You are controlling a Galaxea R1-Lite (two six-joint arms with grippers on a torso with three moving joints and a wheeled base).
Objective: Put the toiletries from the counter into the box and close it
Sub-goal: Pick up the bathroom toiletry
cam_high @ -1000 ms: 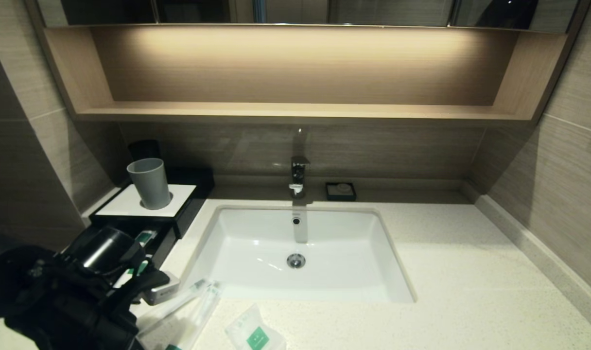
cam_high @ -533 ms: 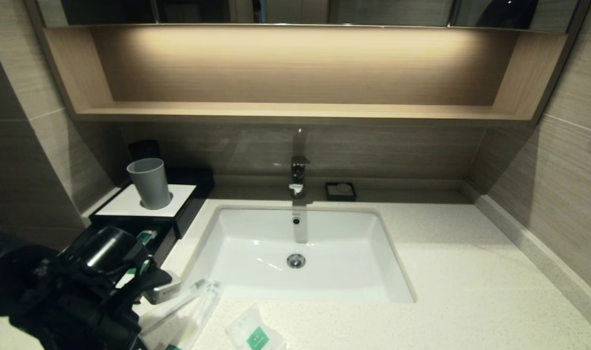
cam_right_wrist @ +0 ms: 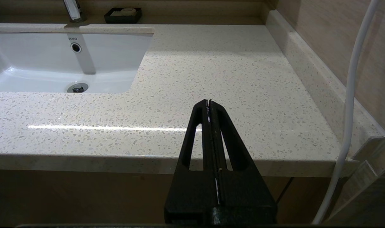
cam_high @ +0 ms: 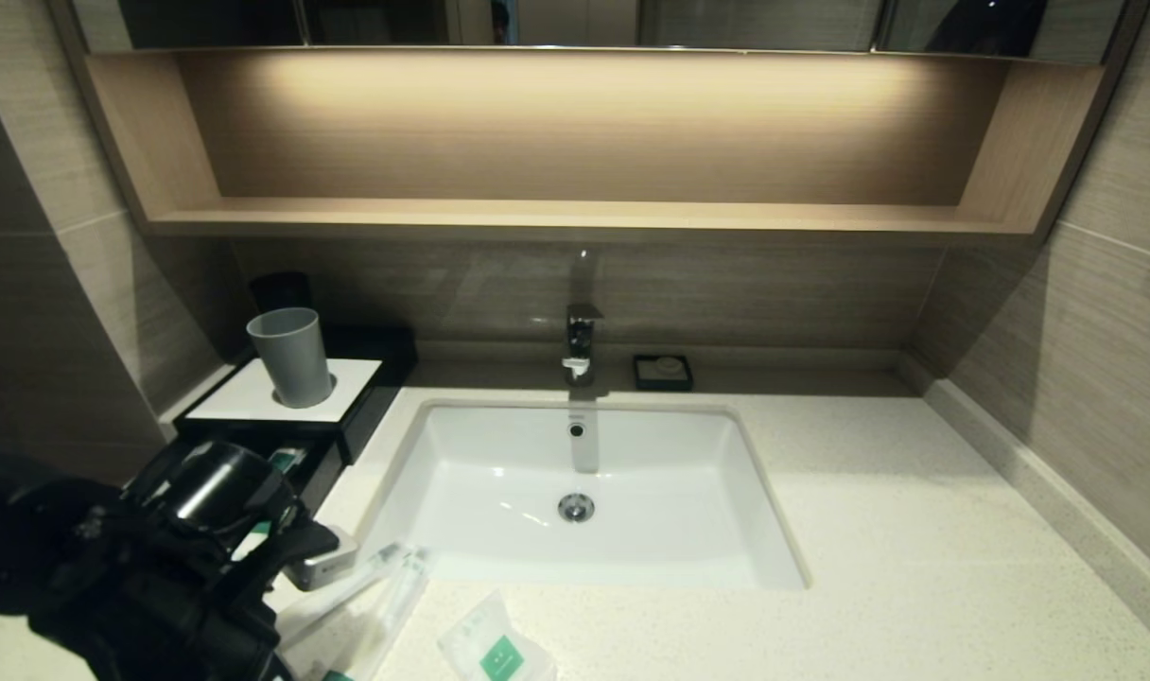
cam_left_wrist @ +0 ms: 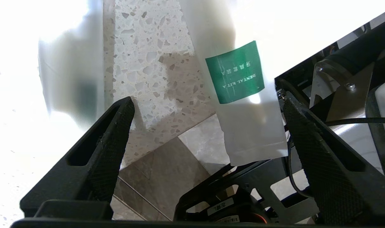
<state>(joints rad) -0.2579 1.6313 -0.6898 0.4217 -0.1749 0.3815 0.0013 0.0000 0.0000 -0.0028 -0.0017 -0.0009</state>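
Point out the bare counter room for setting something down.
Free: the counter between the sink and the right wall, and the front strip there. Crowded: the front-left corner, with the sticks, sachet, open box and left gripper.

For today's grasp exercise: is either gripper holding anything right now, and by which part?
Nothing is held. The left gripper is open above the sachet, its fingers apart from it. The right gripper is shut on nothing, off the counter.
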